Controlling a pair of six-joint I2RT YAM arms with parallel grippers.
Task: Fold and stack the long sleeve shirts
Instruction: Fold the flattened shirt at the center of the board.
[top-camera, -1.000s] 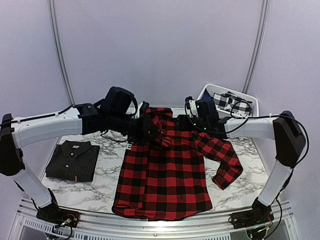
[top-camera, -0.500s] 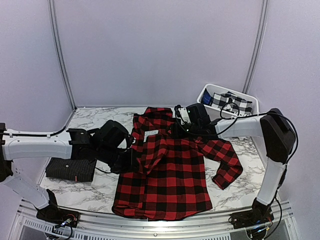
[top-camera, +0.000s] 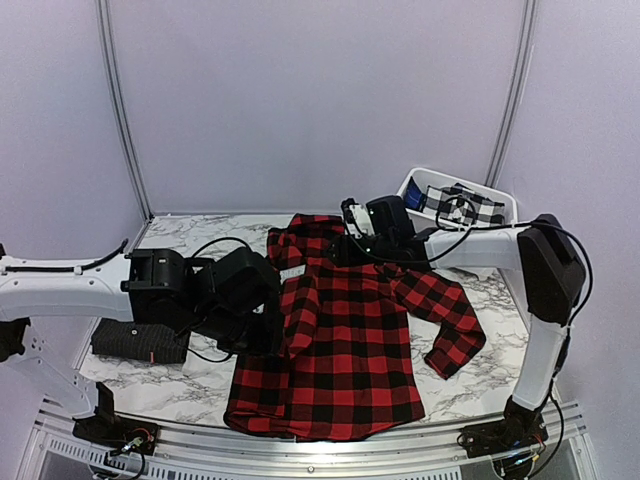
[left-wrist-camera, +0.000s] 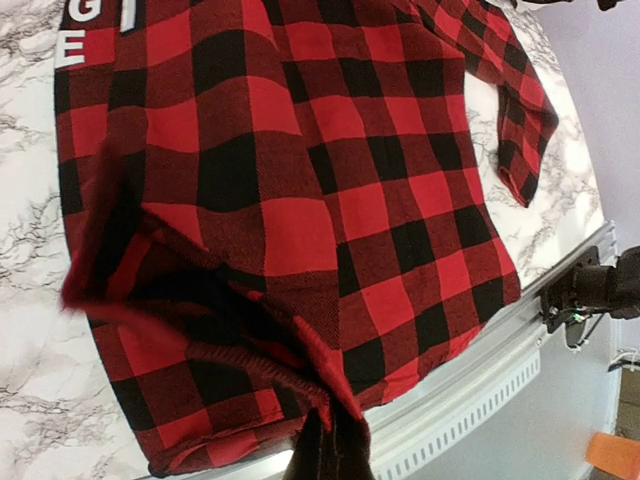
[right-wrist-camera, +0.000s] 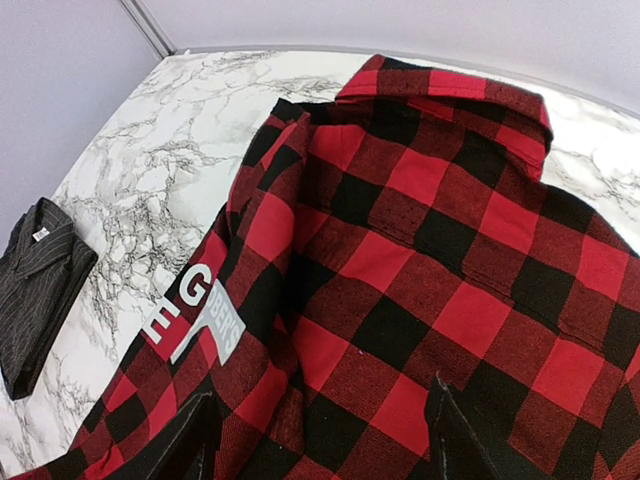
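Our left gripper (left-wrist-camera: 328, 450) is clamped tight on a bunched fold of the red-and-black flannel shirt (top-camera: 345, 340), and that's about all we get of it. In the wrist view only the dark tips poke in at the bottom edge. From the top camera the fingers are buried behind the wrist housing and the cloth.

The right gripper (right-wrist-camera: 325, 435) hangs with its jaws spread wide over the shirt's upper part, just below the collar (right-wrist-camera: 450, 95). We can't tell if the tips touch the fabric.

The black pinstriped shirt (top-camera: 135, 340) lies folded at the left of the marble table (top-camera: 190, 385), but the left arm covers most of it from above.

The flannel's hem runs right along the near edge by the metal rail (top-camera: 300, 455), so there's no slack there. There's bare marble between the two shirts and at the back left. A white bin (top-camera: 508, 208) with checked cloth sits just behind the right arm.

The flannel spreads out to the right of the left gripper. Its left side is flipped over toward the middle, showing a lettered label (right-wrist-camera: 195, 315). The pinstriped shirt is just to that gripper's left.
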